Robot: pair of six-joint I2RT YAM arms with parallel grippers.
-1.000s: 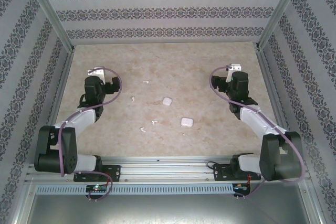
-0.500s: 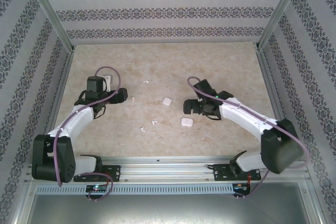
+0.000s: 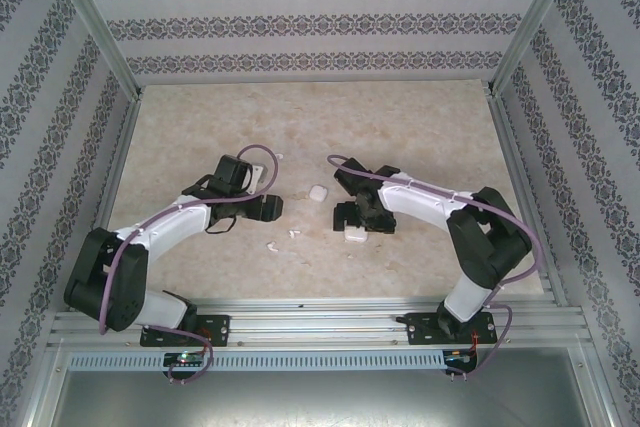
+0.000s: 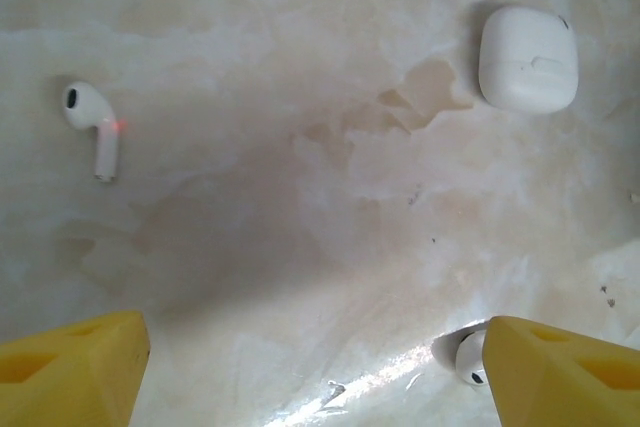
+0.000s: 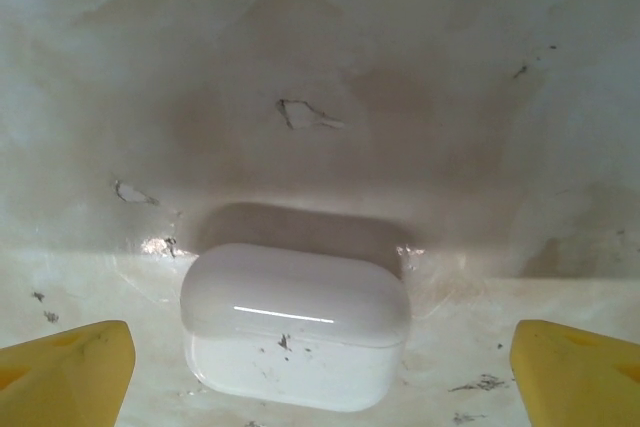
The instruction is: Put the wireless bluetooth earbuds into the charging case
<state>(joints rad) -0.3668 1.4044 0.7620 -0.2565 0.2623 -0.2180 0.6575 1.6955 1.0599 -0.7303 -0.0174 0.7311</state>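
My right gripper point(image 5: 320, 377) holds nothing, jaws wide, the charging case point(image 5: 295, 322) between them. My left gripper point(image 4: 320, 372) is wide too, one earbud point(image 4: 466, 357) just beside a jaw. It looks tiny, light, maybe slippery; I'd pinch its stem gently.

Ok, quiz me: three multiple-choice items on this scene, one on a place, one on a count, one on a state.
1. In the right wrist view, the near case lies: A left of both yellow fingers; B between them; C right of both.
2. White cases on the table, top view: A one; B four; C two.
3. The near case's lid: A closed; B wide open; C off.
B, a finger flanks each side; C, the far case plus the near one by the right claw; A, lid sits flush.
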